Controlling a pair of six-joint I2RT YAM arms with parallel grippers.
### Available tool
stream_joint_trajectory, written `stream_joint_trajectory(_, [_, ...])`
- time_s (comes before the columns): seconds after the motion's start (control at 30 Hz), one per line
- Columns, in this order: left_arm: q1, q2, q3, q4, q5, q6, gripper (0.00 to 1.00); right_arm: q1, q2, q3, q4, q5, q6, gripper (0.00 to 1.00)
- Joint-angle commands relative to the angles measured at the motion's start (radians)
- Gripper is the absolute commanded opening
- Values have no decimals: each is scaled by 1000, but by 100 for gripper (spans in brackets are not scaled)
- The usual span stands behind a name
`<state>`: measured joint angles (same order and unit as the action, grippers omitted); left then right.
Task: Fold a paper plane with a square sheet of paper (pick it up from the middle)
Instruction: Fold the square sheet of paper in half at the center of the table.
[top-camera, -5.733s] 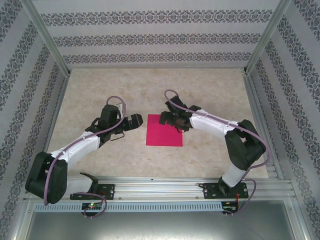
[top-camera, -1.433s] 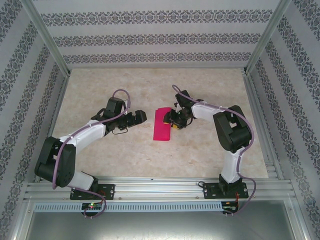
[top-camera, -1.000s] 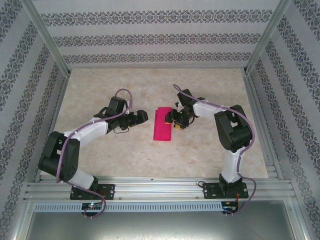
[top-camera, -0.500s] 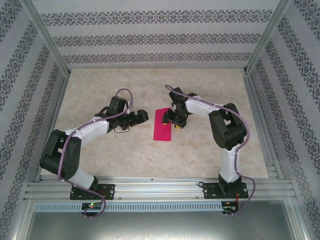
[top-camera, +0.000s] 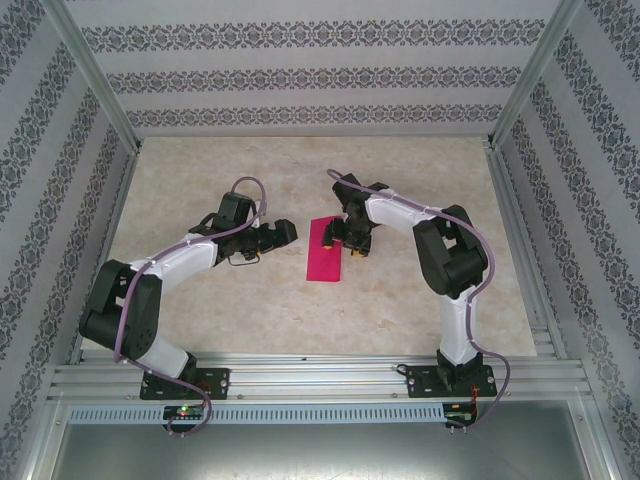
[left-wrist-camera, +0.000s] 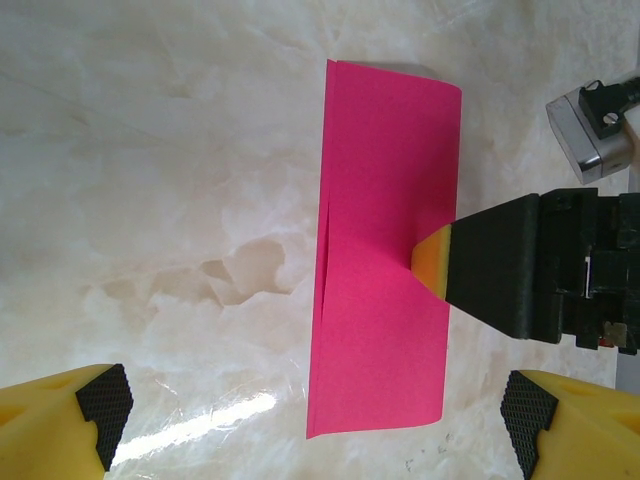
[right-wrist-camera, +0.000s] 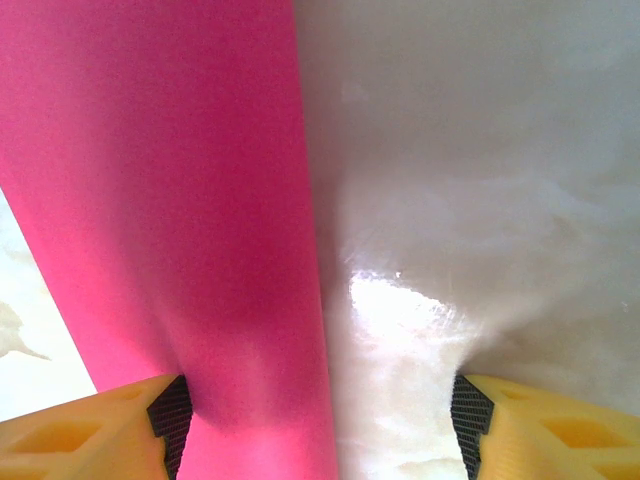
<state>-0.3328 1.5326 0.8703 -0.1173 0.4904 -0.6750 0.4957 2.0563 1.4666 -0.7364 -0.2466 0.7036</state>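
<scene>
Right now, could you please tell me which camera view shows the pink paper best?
The left wrist view: the whole folded pink paper lies in frame, nearly all edges visible. The top external view shows it small, partly behind the right gripper. The right wrist view crops it close.

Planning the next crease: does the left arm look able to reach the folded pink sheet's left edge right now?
Probably yes. The left gripper stands open beside the folded pink sheet, bare table between them; the right gripper occupies only the right edge.
</scene>
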Motion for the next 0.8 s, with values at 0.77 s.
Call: stream_joint_trajectory(0.77, [-5,-22,13,28,37,14,95,26,109,93,-139,58,-39,77])
